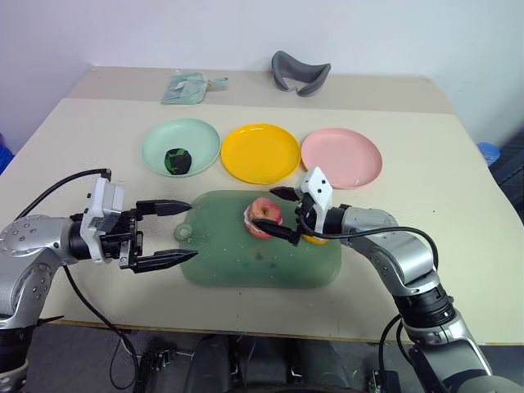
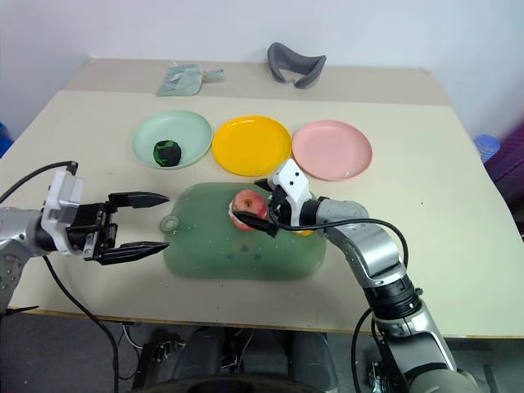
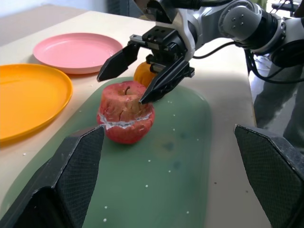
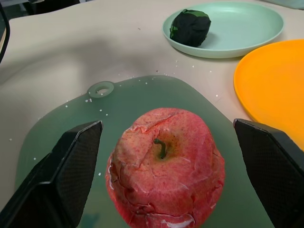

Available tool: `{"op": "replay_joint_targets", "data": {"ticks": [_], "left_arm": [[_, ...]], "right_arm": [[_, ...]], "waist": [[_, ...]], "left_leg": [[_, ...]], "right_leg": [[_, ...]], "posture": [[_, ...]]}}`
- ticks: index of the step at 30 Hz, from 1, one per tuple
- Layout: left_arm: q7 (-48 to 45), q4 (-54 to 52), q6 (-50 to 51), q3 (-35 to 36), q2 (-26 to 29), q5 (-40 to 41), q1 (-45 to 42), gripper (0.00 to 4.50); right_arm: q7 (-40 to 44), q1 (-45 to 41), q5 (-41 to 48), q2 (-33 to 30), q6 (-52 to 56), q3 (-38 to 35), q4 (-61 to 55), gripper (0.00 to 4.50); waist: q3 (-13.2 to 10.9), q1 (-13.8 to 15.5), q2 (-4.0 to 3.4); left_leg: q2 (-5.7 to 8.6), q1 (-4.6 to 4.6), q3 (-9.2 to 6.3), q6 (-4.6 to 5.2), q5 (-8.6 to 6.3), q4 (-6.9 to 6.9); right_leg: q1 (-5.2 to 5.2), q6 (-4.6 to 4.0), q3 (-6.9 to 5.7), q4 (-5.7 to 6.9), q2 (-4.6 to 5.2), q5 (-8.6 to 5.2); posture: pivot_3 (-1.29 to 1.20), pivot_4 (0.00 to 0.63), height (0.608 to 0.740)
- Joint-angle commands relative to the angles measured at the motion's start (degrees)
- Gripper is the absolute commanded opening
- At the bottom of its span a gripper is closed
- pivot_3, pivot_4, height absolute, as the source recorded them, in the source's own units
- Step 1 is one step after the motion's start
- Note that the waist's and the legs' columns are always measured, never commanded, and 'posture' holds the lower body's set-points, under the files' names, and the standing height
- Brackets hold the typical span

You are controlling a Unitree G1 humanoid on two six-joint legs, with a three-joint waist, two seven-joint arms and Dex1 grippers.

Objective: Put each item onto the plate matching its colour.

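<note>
Pink-red apple (image 1: 264, 216): left standing on the green tray (image 1: 246, 266), awaiting the pink plate (image 1: 341, 157).
Right gripper (image 1: 283, 214): jaws held apart, straddling the apple for a grasp.
Left gripper (image 1: 168, 233): jaws apart, empty, parked beside the tray.
Dark piece (image 1: 177, 160): already placed on the mint plate (image 1: 180, 146).

no readable text, label, brand, number or sign is showing anywhere in these views.
</note>
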State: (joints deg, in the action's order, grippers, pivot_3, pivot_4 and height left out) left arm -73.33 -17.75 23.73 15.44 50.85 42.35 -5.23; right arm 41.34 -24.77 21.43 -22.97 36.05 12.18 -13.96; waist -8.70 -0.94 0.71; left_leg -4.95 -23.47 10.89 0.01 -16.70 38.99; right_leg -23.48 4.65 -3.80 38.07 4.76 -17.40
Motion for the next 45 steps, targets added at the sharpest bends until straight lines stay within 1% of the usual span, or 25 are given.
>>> {"op": "replay_joint_targets", "data": {"ticks": [1, 11, 12, 13, 15, 20, 23, 26, 28, 31, 33, 34, 39, 41, 45], "left_arm": [[0.7, -2.2, 1.2, 2.2, 1.2, 1.6, -0.6, 4.45], [2.1, -1.2, 1.9, 1.3, 0.8, 1.1, -2.7, 4.45], [2.2, -1.2, 1.8, 1.3, 0.7, 1.1, -2.6, 4.5], [2.2, -1.2, 1.8, 1.4, 0.6, 1.1, -2.5, 4.5], [2.5, -1.4, 1.5, 1.5, 0.3, 1.1, -1.9, 4.5], [3.0, -1.4, 0.7, 1.8, -0.7, 1.0, -0.6, 4.5], [4.9, -1.8, 0.8, 1.6, -2.3, 1.2, -0.5, 4.5], [8.0, -2.7, 1.3, 0.8, -4.5, 1.3, -1.3, 4.5], [11.1, -3.9, 1.9, -0.5, -6.2, 0.7, -2.3, 4.5], [15.7, -5.8, 3.2, -2.6, -8.3, 0.0, -3.6, 4.5], [17.7, -6.7, 3.7, -3.5, -9.2, -0.1, -4.1, 4.5], [18.3, -7.0, 4.1, -3.7, -9.3, 0.1, -4.2, 4.5], [20.4, -8.8, 4.6, -4.4, -9.6, -0.4, -4.0, 4.5], [21.1, -9.1, 4.3, -4.5, -9.7, -0.8, -3.9, 4.5], [23.0, -9.8, 4.0, -5.1, -10.6, -1.5, -3.3, 4.5]], "right_arm": [[0.2, 0.1, 0.0, 0.4, -0.5, 0.1, -0.3, 4.5], [0.0, 0.7, -1.2, 2.1, -1.5, 0.9, 2.0, 4.5], [0.0, 0.7, -1.3, 2.1, -1.6, 0.9, 2.1, 3.99], [0.0, 0.7, -1.4, 2.2, -1.6, 0.9, 2.2, 3.73], [-0.3, 0.6, -1.4, 2.2, -1.6, 0.6, 1.9, 2.8], [-0.8, -0.5, 0.2, 1.8, -0.5, -1.6, 0.0, 2.8], [-2.3, -4.0, 3.9, 2.3, 1.1, -7.0, -0.5, 2.8], [-5.5, -9.0, 5.7, 2.9, 1.0, -13.1, 3.2, 2.8], [-7.2, -13.1, 4.3, 1.5, -1.3, -16.5, 10.0, 2.8], [-8.0, -18.1, 0.6, -0.9, -7.7, -18.9, 21.9, 2.8], [-8.3, -21.1, 0.2, -1.1, -10.7, -20.6, 29.7, 2.8], [-8.3, -22.3, 0.0, -1.1, -11.8, -21.1, 32.6, 2.8], [-9.9, -30.1, -3.8, -1.9, -24.7, -23.7, 58.4, 2.8], [-10.4, -32.2, -4.8, -1.8, -29.3, -24.3, 66.7, 2.8], [-10.2, -34.4, -6.6, -1.5, -34.2, -24.1, 75.9, 2.8]], "waist": [[0.0, 0.0, 0.0], [0.0, 0.0, 0.0], [0.0, 0.0, 0.0], [0.0, 0.0, 0.0], [0.0, 0.0, 0.0], [0.0, 0.1, 0.0], [0.0, 0.1, -0.02], [0.0, 0.0, -0.03], [0.0, 0.1, -0.02], [0.0, 0.3, 0.0], [0.0, 0.1, -0.01], [0.0, 0.0, -0.04], [-0.1, -1.0, -0.21], [-0.1, -1.1, -0.22], [-0.2, -1.5, -0.26]], "left_leg": [[0.0, 0.0, 0.0, 0.0, 0.0, 0.0], [0.0, 0.0, 0.0, 0.0, 0.0, -0.01], [0.0, 0.0, 0.01, 0.0, 0.0, -0.01], [0.0, 0.0, 0.0, 0.0, 0.0, 0.0], [0.0, 0.0, 0.0, 0.0, 0.0, -0.01], [0.0, 0.0, 0.0, 0.0, 0.0, -0.01], [0.01, 0.0, 0.01, 0.0, 0.0, 0.0], [0.0, 0.0, 0.0, 0.0, 0.0, -0.01], [0.0, 0.0, -0.01, 0.0, 0.0, -0.01], [0.02, 0.0, -0.01, 0.01, 0.0, 0.01], [0.05, -0.01, 0.0, 0.03, -0.01, -0.01], [0.04, 0.0, 0.01, 0.03, -0.01, -0.01], [0.02, 0.0, 0.1, 0.01, 0.0, -0.07], [0.02, 0.0, 0.1, 0.01, 0.0, -0.09], [0.02, 0.0, 0.1, 0.01, 0.0, -0.08]], "right_leg": [[0.0, 0.0, 0.0, 0.0, 0.0, 0.0], [-0.01, 0.0, 0.0, 0.0, 0.0, 0.0], [-0.01, 0.0, 0.0, 0.0, 0.0, 0.0], [0.0, 0.0, 0.0, 0.0, 0.0, 0.0], [0.0, 0.0, 0.0, 0.0, 0.0, 0.0], [0.0, 0.0, 0.0, 0.0, 0.0, 0.0], [-0.01, 0.0, 0.01, 0.0, 0.01, 0.0], [-0.02, -0.01, 0.02, 0.01, 0.0, 0.0], [0.0, -0.01, 0.02, 0.0, 0.0, 0.0], [0.04, 0.0, 0.01, -0.02, 0.01, 0.01], [0.03, 0.0, 0.01, -0.03, 0.03, 0.01], [0.02, 0.0, 0.02, -0.02, 0.02, 0.01], [-0.05, 0.0, 0.08, -0.01, -0.02, 0.01], [-0.05, 0.0, 0.08, -0.01, -0.02, 0.01], [-0.04, 0.01, 0.08, -0.02, -0.01, 0.01]], "posture": [[0.0, 0.15, 0.74], [0.0, 0.15, 0.74], [0.0, 0.15, 0.74], [0.0, 0.15, 0.74], [0.0, 0.15, 0.74], [0.0, 0.15, 0.74], [0.0, 0.15, 0.74], [0.0, 0.15, 0.74], [0.0, 0.15, 0.74], [0.0, 0.15, 0.74], [0.0, 0.15, 0.74], [0.0, 0.15, 0.74], [0.0, 0.15, 0.74], [0.0, 0.15, 0.74], [0.0, 0.15, 0.74]]}}
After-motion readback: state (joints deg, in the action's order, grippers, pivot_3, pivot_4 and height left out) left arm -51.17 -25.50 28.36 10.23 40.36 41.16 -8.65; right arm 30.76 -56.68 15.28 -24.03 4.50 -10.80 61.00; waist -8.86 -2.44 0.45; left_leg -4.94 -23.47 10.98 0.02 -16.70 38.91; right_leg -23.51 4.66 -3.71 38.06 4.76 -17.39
